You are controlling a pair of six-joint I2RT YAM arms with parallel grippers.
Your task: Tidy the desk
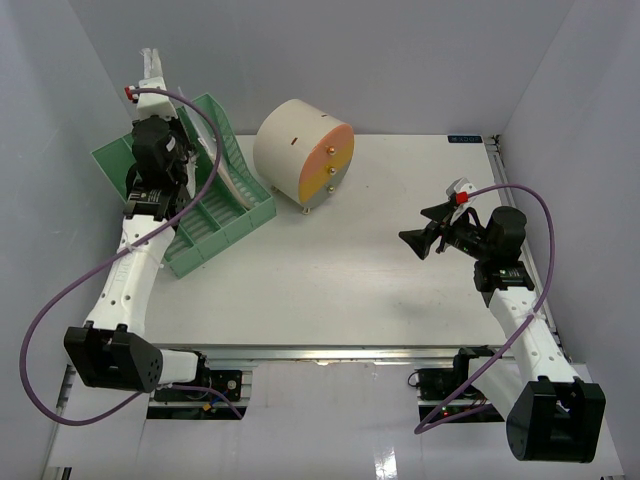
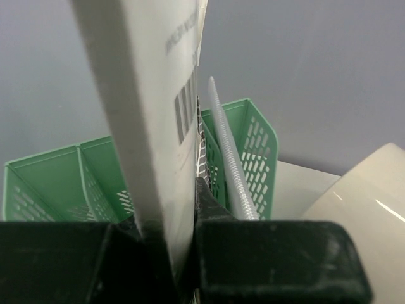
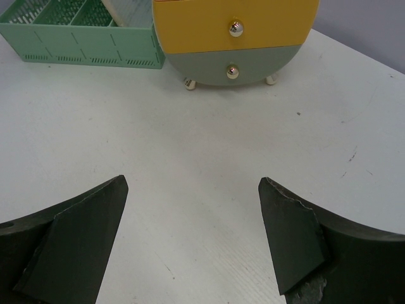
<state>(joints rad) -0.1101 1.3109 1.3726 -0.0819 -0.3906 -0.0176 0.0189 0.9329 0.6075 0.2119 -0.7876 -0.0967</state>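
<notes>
Our left claw (image 2: 168, 234) pinches shut on a flat white barcoded sleeve (image 2: 145, 95) above the green slotted plastic rack (image 2: 243, 145), at the upper left of the large flat white table (image 1: 400, 260). If the sleeve tilts, it could snag the rack's rim. Our right claw (image 3: 193, 183) gapes wide and empty at mid-right.

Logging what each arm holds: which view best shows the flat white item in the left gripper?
Left wrist: the flat white barcoded item fills the frame, pinched in the left gripper by the green rack. Top external shows only its tip poking up. Right wrist misses it.
</notes>
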